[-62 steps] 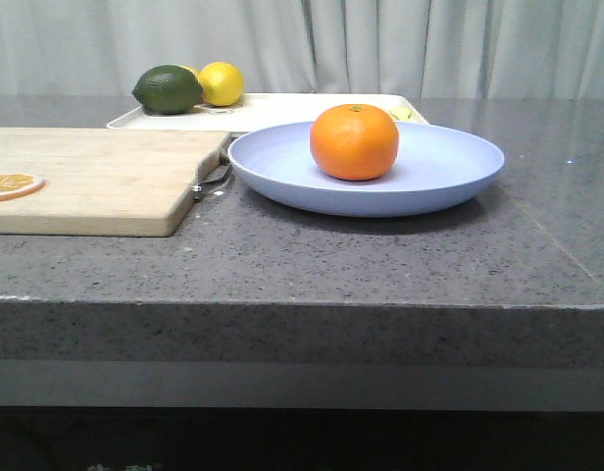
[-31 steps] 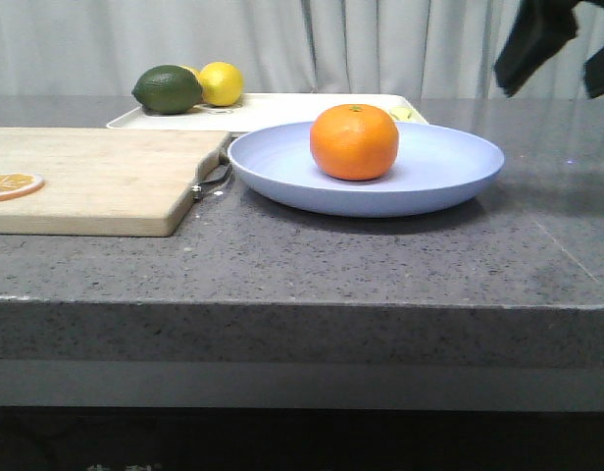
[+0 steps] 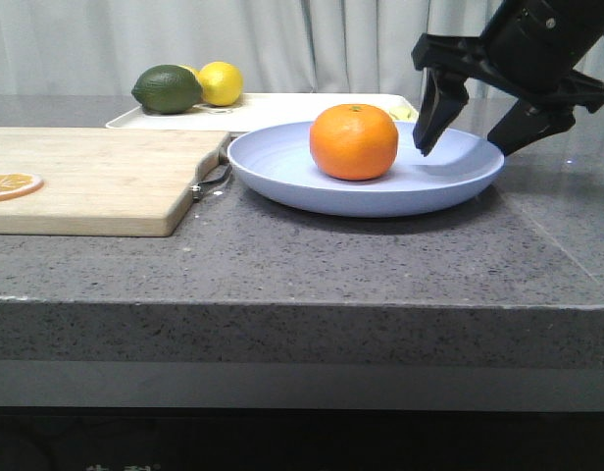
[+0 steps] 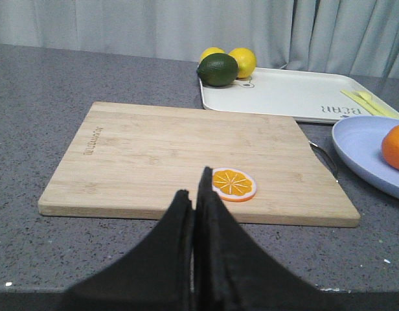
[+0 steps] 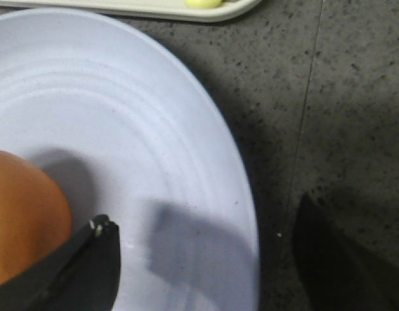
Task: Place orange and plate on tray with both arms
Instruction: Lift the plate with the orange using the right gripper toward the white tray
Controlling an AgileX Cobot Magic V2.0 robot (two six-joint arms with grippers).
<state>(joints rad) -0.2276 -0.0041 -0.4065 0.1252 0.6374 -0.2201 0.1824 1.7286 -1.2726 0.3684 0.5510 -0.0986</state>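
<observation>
Now plate (image 3: 282,162) rim sits between right tool (image 3: 469,149) fingers

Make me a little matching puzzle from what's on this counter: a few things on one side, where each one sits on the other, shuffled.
Things:
1. orange
2. orange slice
3. avocado
4. right gripper

Places:
A. on the cutting board
B. on the tray
C. on the plate
D. open, straddling the plate's right rim

Pairs: 1-C, 2-A, 3-B, 4-D
</observation>
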